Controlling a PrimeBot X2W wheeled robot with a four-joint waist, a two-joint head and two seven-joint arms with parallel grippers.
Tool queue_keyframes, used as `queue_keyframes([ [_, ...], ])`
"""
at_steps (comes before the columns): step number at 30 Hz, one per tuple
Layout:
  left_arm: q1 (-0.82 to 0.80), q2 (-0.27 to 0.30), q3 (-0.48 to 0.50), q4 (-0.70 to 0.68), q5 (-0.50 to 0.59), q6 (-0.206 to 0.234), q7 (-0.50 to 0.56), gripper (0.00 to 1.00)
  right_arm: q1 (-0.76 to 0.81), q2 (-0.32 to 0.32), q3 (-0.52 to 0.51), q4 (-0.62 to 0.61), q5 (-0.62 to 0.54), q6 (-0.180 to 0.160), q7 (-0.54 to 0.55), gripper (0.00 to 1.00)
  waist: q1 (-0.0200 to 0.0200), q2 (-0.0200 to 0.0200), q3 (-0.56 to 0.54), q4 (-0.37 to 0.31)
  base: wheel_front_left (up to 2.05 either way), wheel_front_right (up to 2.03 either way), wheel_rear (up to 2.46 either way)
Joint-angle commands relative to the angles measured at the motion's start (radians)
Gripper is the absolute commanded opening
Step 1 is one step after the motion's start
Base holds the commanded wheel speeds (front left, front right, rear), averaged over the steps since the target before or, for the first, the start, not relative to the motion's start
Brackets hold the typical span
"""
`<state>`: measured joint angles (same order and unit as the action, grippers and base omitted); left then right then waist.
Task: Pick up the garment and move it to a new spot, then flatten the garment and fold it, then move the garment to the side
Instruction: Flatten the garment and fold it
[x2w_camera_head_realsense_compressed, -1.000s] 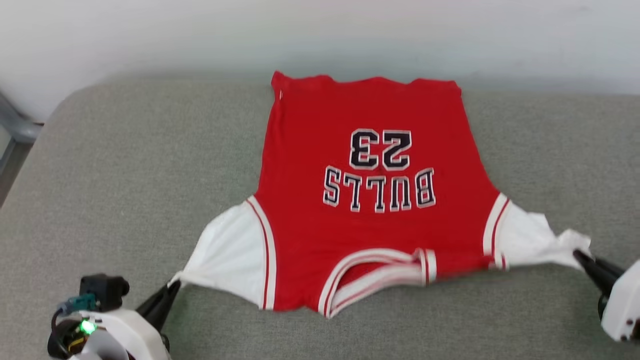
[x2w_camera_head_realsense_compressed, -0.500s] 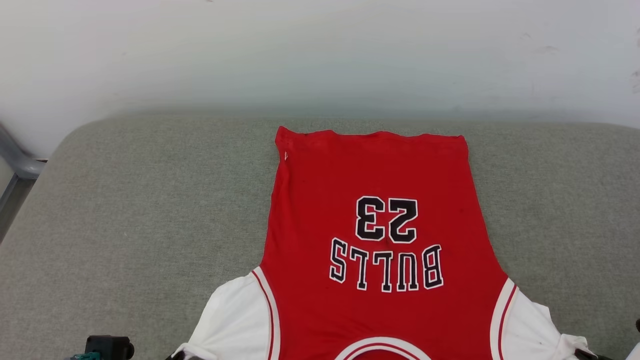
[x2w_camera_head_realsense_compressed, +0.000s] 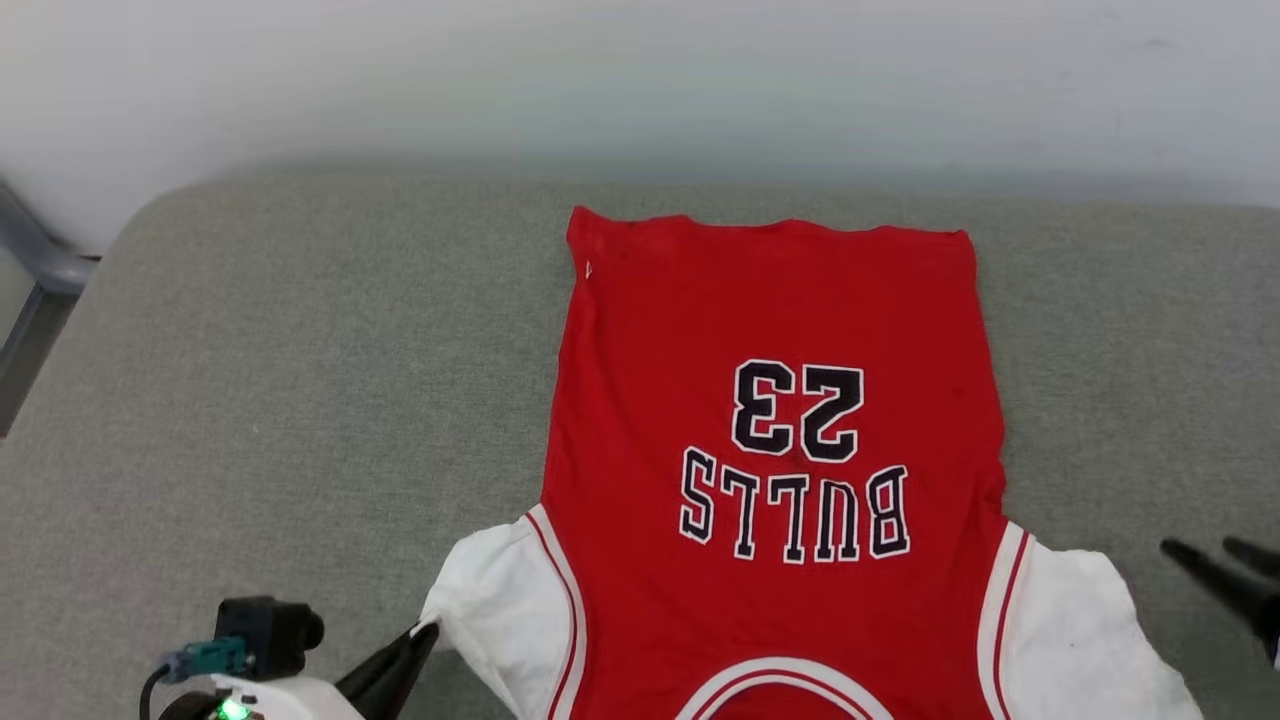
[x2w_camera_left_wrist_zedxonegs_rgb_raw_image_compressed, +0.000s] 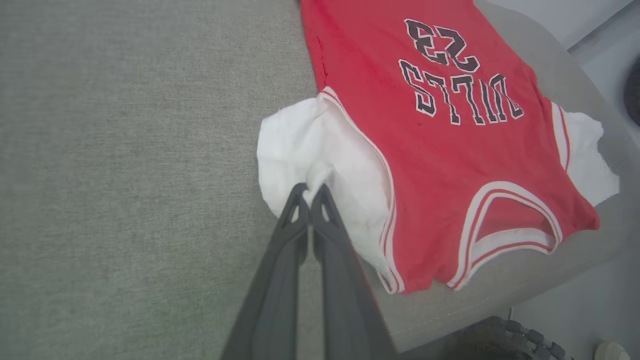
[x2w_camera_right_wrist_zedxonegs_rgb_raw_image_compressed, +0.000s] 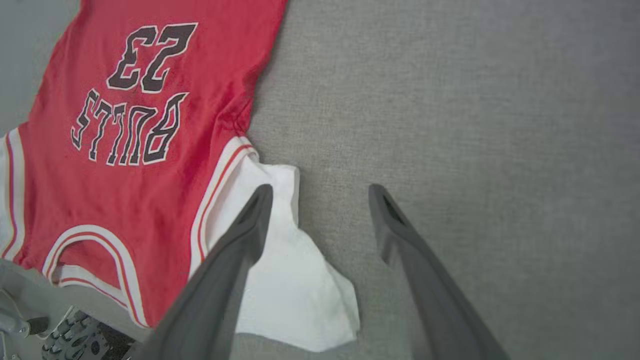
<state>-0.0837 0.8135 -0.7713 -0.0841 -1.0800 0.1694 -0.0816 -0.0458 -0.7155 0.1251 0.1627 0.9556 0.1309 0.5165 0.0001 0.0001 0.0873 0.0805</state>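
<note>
- Garment (x2w_camera_head_realsense_compressed: 780, 400) lies spread chest-up on the grey padded table (x2w_camera_head_realsense_compressed: 300, 350), right of its middle, with the collar close to the near edge.
- Left tool (x2w_camera_left_wrist_zedxonegs_rgb_raw_image_compressed: 310, 190) is pinched closed on a bunch of the white left sleeve (x2w_camera_left_wrist_zedxonegs_rgb_raw_image_compressed: 300, 145), probably to hold that side drawn outward so the cloth lies flat.
- Right tool (x2w_camera_right_wrist_zedxonegs_rgb_raw_image_compressed: 321, 190) stands wide and grips nothing. One finger hangs over the right sleeve (x2w_camera_right_wrist_zedxonegs_rgb_raw_image_compressed: 295, 280) and the other over bare table, so that sleeve lies slack.
- Long axis runs straight away from the robot: hem toward the far wall, collar toward the robot, lettering upside down in the head view.
- Sleeves point out to either side, across that axis.
</note>
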Motion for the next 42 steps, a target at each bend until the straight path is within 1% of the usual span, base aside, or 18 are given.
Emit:
queue_keyframes([
  [1,-0.021,0.006,0.002,-0.036,0.002,0.011,0.017,0.0,-0.043,0.006,-0.021,-0.022,0.002,-0.001,0.024,1.0,-0.0001,-0.0001,0.043,0.032,0.0,0.0,0.0],
  [4,-0.038,0.026,-0.007,-0.136,-0.002,0.027,0.073,0.0,-0.129,0.02,-0.065,-0.061,-0.014,0.0,0.113,1.0,-0.0001,-0.0001,0.1,0.07,0.0,0.0,0.0],
  [8,-0.069,0.057,-0.018,-0.25,0.027,0.056,0.134,0.0,-0.275,0.051,-0.111,-0.082,-0.089,-0.001,0.268,1.0,-0.0001,-0.0001,0.178,0.128,0.0,0.0,0.0],
  [11,-0.087,0.067,-0.021,-0.319,0.041,0.074,0.159,0.0,-0.393,0.091,-0.15,-0.074,-0.179,-0.001,0.389,1.0,-0.0001,-0.0001,0.239,0.173,0.0,0.0,0.0],
  [15,-0.116,0.074,-0.028,-0.382,0.073,0.086,0.185,0.0,-0.548,0.137,-0.196,-0.038,-0.313,-0.001,0.527,1.0,-0.0001,-0.0001,0.309,0.232,0.0,0.0,0.0],
  [19,-0.145,0.066,-0.039,-0.425,0.102,0.083,0.2,0.0,-0.678,0.166,-0.242,0.0,-0.424,-0.001,0.63,1.0,-0.0001,-0.0001,0.371,0.284,0.0,0.0,0.0],
  [20,-0.152,0.062,-0.042,-0.433,0.109,0.08,0.202,0.0,-0.707,0.165,-0.254,0.008,-0.449,-0.001,0.651,1.0,-0.0001,-0.0001,0.386,0.297,0.0,0.0,0.0],
  [24,-0.175,0.045,-0.048,-0.45,0.124,0.075,0.207,0.0,-0.793,0.161,-0.288,0.051,-0.536,-0.001,0.699,1.0,-0.0001,-0.0001,0.43,0.339,0.0,0.0,0.0],
  [29,-0.196,0.025,-0.055,-0.446,0.136,0.059,0.206,0.0,-0.848,0.146,-0.322,0.091,-0.622,-0.001,0.73,1.0,-0.0001,-0.0001,0.469,0.379,0.0,0.0,0.0],
  [35,-0.204,0.007,-0.061,-0.424,0.134,0.042,0.195,0.0,-0.854,0.161,-0.357,0.11,-0.671,-0.001,0.75,1.0,-0.0001,-0.0001,0.49,0.403,0.0,0.0,0.0],
  [39,-0.209,0.001,-0.063,-0.405,0.129,0.028,0.186,0.0,-0.811,0.176,-0.344,0.11,-0.675,0.0,0.772,1.0,-0.0001,-0.0001,0.498,0.413,0.0,0.0,0.0],
  [40,-0.21,0.0,-0.063,-0.4,0.128,0.024,0.185,0.0,-0.799,0.175,-0.338,0.111,-0.673,0.0,0.779,0.98,-0.0001,-0.0001,0.499,0.415,0.0,0.0,0.0],
  [41,-0.211,-0.002,-0.064,-0.396,0.128,0.023,0.184,0.0,-0.79,0.172,-0.334,0.113,-0.672,0.0,0.784,0.44,-0.0001,-0.0001,0.5,0.416,0.0,0.0,0.0],
  [42,-0.211,-0.005,-0.064,-0.391,0.127,0.02,0.183,0.0,-0.781,0.166,-0.327,0.116,-0.671,0.0,0.788,0.0,-0.0001,-0.0001,0.5,0.418,0.0,0.0,0.0],
])
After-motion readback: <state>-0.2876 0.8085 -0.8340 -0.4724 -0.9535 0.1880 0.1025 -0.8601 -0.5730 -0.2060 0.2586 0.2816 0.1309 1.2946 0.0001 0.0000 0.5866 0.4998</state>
